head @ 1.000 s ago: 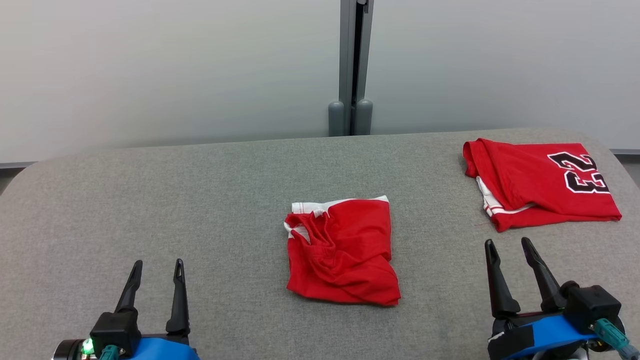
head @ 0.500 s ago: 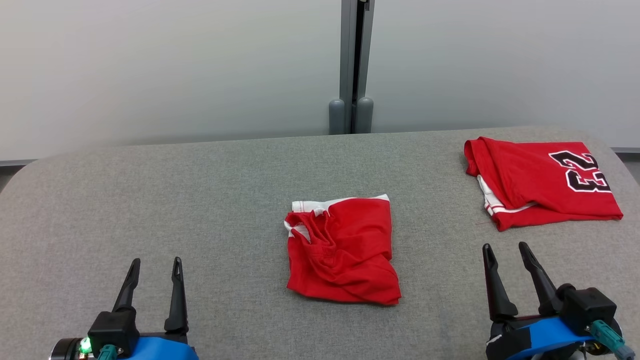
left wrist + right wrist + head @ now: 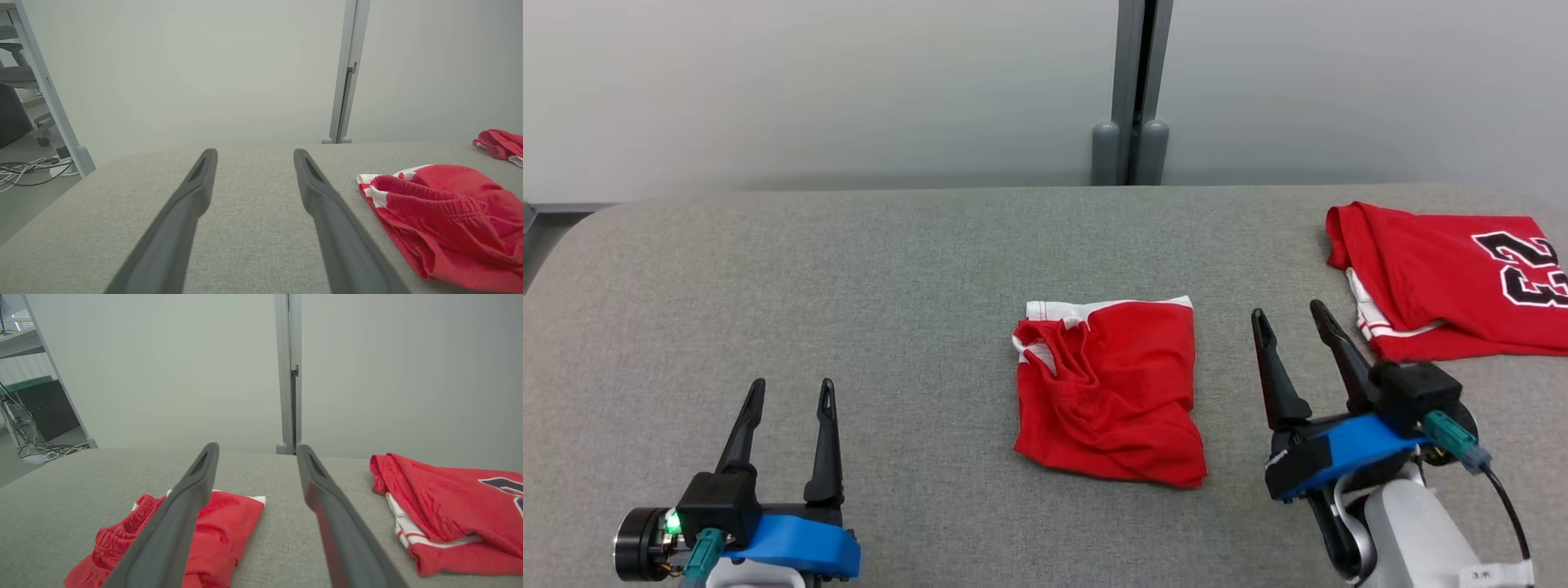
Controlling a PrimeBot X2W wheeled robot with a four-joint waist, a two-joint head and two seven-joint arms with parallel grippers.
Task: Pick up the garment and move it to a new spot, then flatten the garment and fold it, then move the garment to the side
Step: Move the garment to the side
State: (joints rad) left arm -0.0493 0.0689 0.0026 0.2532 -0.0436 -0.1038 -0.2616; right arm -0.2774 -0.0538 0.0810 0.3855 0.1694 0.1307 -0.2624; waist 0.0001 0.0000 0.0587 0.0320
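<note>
**Operator:** State of the end effectors?

**Technician:** Nearest the camera, the left gripper point(image 3: 793, 384) and the right gripper point(image 3: 1288, 310) hover over the grey table point(image 3: 849, 269). Both have their fingers spread wide with nothing between them.

**Operator:** Location of the garment?

**Technician:** The garment point(image 3: 1107, 392), a pair of red shorts, lies bunched at the table's centre, between the two grippers and touching neither. The right gripper is near it; the left is well apart.

**Operator:** Handling properties?

**Technician:** Judged light, soft and limp. Expect it to sag and drape when lifted, with no risk of breakage. Thin cloth may slip from a shallow pinch. The recommended hold is the gathered waistband point(image 3: 1054, 347) on its far left, where the layers bunch thick. A second hold goes on the white-trimmed edge point(image 3: 1111, 308).

**Operator:** Beyond it?

**Technician:** A folded numbered jersey point(image 3: 1437, 278) lies at the far right and should be kept clear. A grey post point(image 3: 1133, 82) stands behind the table.
</note>
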